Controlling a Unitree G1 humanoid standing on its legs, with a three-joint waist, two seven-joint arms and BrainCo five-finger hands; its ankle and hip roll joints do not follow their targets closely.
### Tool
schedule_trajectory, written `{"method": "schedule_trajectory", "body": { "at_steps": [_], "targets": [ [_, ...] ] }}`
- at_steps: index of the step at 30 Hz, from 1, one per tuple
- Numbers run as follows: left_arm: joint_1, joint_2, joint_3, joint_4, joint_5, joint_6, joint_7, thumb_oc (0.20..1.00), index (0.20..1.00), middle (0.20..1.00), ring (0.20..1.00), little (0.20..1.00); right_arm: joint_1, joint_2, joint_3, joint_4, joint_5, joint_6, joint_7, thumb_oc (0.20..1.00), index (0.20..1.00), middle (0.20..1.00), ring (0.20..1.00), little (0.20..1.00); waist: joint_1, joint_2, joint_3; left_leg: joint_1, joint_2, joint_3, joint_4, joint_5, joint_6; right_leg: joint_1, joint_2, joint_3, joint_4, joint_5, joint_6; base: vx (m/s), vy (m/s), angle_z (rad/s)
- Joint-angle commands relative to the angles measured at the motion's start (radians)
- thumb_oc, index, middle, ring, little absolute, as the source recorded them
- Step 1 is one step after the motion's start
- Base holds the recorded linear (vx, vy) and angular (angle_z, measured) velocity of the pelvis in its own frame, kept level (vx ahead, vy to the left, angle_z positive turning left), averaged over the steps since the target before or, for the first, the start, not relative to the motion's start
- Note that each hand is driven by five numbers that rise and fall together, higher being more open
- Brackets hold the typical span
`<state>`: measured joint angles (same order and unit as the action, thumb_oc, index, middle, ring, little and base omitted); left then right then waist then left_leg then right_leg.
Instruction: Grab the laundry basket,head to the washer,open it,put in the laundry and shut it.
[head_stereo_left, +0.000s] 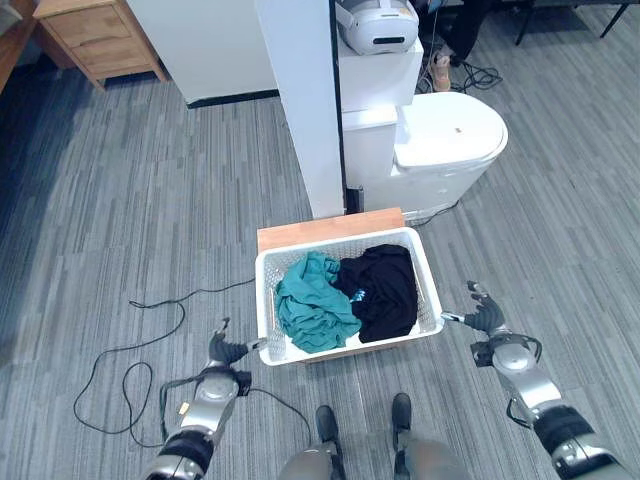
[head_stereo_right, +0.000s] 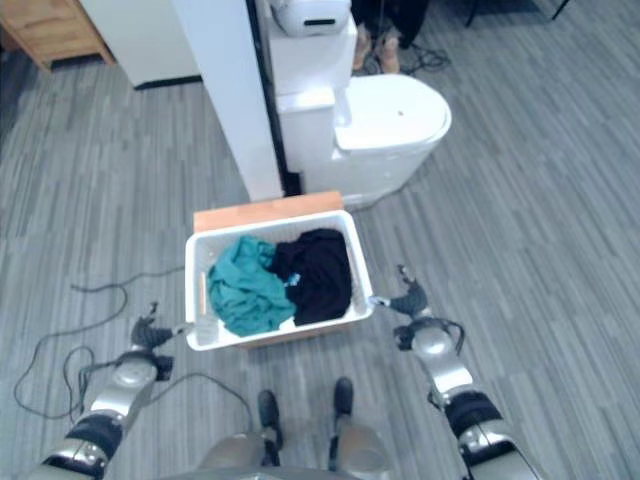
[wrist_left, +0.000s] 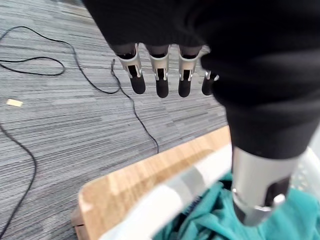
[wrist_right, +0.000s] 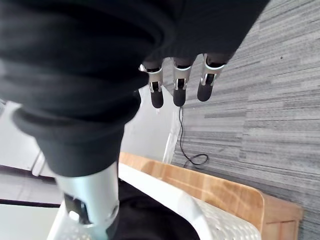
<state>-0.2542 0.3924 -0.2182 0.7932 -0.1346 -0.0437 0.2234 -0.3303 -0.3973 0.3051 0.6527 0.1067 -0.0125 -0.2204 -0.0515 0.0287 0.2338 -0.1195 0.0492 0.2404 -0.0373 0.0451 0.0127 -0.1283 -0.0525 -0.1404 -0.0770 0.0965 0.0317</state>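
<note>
Grey carpet floor (head_stereo_left: 120, 200): white perforated plastic laundry basket (head_stereo_left: 430, 290) with teal and black clothes on low wooden surface (head_stereo_left: 330, 228). Left robot hand (head_stereo_left: 228, 350), right robot hand (head_stereo_left: 484, 316) flank it, fingers straight, holding nothing.

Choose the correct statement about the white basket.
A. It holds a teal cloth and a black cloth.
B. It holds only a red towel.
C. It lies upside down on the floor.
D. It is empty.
A: in the basket, a teal cloth lies beside a black cloth.
</note>
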Motion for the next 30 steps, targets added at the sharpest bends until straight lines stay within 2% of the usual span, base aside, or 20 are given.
{"method": "schedule_trajectory", "body": {
  "at_steps": [1,6,7,8,9,12,16,18,19,22,25,27,29,30],
  "targets": [
    [-0.075,0.031,-0.011,0.071,0.014,-0.014,0.04,1.0,1.0,1.0,1.0,1.0,-0.072,0.032,0.026,0.043,0.069,-0.02,-0.026,1.0,1.0,1.0,1.0,1.0,0.007,-0.043,0.028,-0.033,0.022,-0.03,0.02,-0.027,-0.063,-0.063,-0.071,0.037,0.147,-0.162,0.096,-0.06,-0.008,0.05],
    [-0.238,0.0,-0.122,0.183,0.007,-0.008,0.042,1.0,1.0,1.0,1.0,1.0,-0.245,0.053,0.111,0.185,0.113,-0.01,-0.035,1.0,1.0,1.0,1.0,1.0,0.015,-0.033,0.071,-0.094,0.023,-0.04,0.014,0.008,-0.068,-0.141,-0.063,0.052,0.189,-0.154,0.089,-0.08,-0.016,-0.01],
    [-0.239,0.0,-0.122,0.183,0.007,-0.008,0.042,0.661,0.661,0.661,0.661,0.661,-0.245,0.053,0.111,0.186,0.113,-0.01,-0.035,1.0,1.0,1.0,1.0,1.0,0.015,-0.033,0.071,-0.094,0.023,-0.04,0.014,0.008,-0.068,-0.141,-0.063,0.052,0.189,-0.154,0.089,-0.05,-0.034,-0.02],
    [-0.271,-0.021,-0.144,0.208,0.001,-0.006,0.039,0.2,0.2,0.2,0.2,0.2,-0.279,0.069,0.126,0.206,0.135,-0.013,-0.036,0.335,0.335,0.335,0.335,0.335,0.015,-0.032,0.085,-0.102,0.027,-0.043,0.015,0.016,-0.072,-0.151,-0.064,0.052,0.195,-0.152,0.088,-0.04,-0.041,-0.03],
    [-0.277,-0.031,-0.15,0.208,-0.003,-0.008,0.038,0.2,0.2,0.2,0.2,0.2,-0.286,0.076,0.126,0.208,0.152,-0.016,-0.038,0.2,0.2,0.2,0.2,0.2,0.016,-0.032,0.089,-0.102,0.028,-0.044,0.015,0.018,-0.073,-0.151,-0.064,0.051,0.196,-0.153,0.086,-0.05,-0.059,-0.03],
    [-0.218,-0.051,-0.121,0.15,-0.045,-0.02,0.028,0.2,0.2,0.2,0.2,0.2,-0.24,0.081,0.109,0.142,0.202,-0.041,-0.035,0.2,0.2,0.2,0.2,0.2,0.017,-0.034,0.098,-0.094,0.034,-0.046,0.015,0.021,-0.079,-0.144,-0.059,0.052,0.194,-0.154,0.084,-0.03,-0.067,0.02],
    [-0.091,-0.051,-0.071,0.008,-0.059,-0.027,0.007,0.2,0.2,0.2,0.2,0.2,-0.116,0.058,0.069,-0.029,0.192,-0.062,-0.013,0.2,0.2,0.2,0.2,0.2,0.012,-0.037,0.085,-0.067,0.044,-0.042,0.017,0.015,-0.083,-0.116,-0.053,0.05,0.191,-0.164,0.079,-0.01,-0.069,0.01],
    [-0.037,-0.05,-0.041,-0.084,-0.067,-0.033,-0.003,0.2,0.2,0.2,0.2,0.2,-0.042,0.037,0.036,-0.145,0.179,-0.07,0.0,0.2,0.2,0.2,0.2,0.2,0.007,-0.041,0.073,-0.046,0.051,-0.041,0.017,0.01,-0.085,-0.095,-0.047,0.047,0.19,-0.173,0.075,0.01,-0.108,0.07],
    [0.017,-0.043,-0.02,-0.195,-0.071,-0.042,-0.011,0.2,0.2,0.2,0.2,0.2,0.024,0.013,-0.008,-0.249,0.176,-0.089,0.014,0.2,0.2,0.2,0.2,0.2,0.002,-0.042,0.066,-0.03,0.058,-0.042,0.024,0.006,-0.088,-0.07,-0.042,0.044,0.184,-0.181,0.07,-0.01,-0.095,0.05],
    [0.057,-0.031,0.006,-0.29,-0.089,-0.055,-0.021,0.2,0.2,0.2,0.2,0.2,0.085,-0.012,-0.053,-0.34,0.166,-0.102,0.024,0.2,0.2,0.2,0.2,0.2,-0.005,-0.045,0.059,-0.017,0.068,-0.043,0.029,0.005,-0.096,-0.046,-0.034,0.041,0.174,-0.19,0.064,-0.03,-0.112,0.09],
    [0.158,-0.019,0.047,-0.455,-0.119,-0.066,-0.058,0.2,0.2,0.2,0.2,0.2,0.201,-0.041,-0.126,-0.49,0.133,-0.116,0.062,0.2,0.2,0.2,0.2,0.2,-0.016,-0.05,0.047,-0.006,0.089,-0.047,0.089,-0.006,-0.106,0.001,-0.014,0.039,0.157,-0.209,0.047,-0.06,-0.126,0.07],
    [0.187,-0.021,0.05,-0.484,-0.127,-0.065,-0.071,0.2,0.2,0.2,0.2,0.2,0.232,-0.048,-0.144,-0.517,0.123,-0.116,0.072,0.2,0.2,0.2,0.2,0.2,-0.021,-0.054,0.044,0.0,0.094,-0.052,0.114,-0.018,-0.109,0.02,-0.009,0.04,0.155,-0.215,0.044,-0.02,-0.064,0.02],
    [0.229,-0.023,0.052,-0.524,-0.133,-0.061,-0.092,0.2,0.2,0.2,0.2,0.2,0.267,-0.048,-0.16,-0.552,0.106,-0.114,0.084,0.2,0.2,0.2,0.2,0.2,-0.025,-0.06,0.033,0.005,0.092,-0.069,0.138,-0.03,-0.108,0.037,-0.005,0.051,0.141,-0.209,0.04,-0.05,0.006,-0.01],
    [0.259,-0.027,0.041,-0.573,-0.143,-0.063,-0.107,0.2,0.2,0.2,0.2,0.2,0.293,-0.049,-0.17,-0.576,0.094,-0.113,0.091,0.2,0.2,0.2,0.2,0.2,-0.028,-0.067,0.03,0.008,0.059,-0.143,0.166,-0.065,-0.102,0.042,0.0,0.079,0.135,-0.204,0.041,-0.09,0.076,-0.36]
  ]
}}
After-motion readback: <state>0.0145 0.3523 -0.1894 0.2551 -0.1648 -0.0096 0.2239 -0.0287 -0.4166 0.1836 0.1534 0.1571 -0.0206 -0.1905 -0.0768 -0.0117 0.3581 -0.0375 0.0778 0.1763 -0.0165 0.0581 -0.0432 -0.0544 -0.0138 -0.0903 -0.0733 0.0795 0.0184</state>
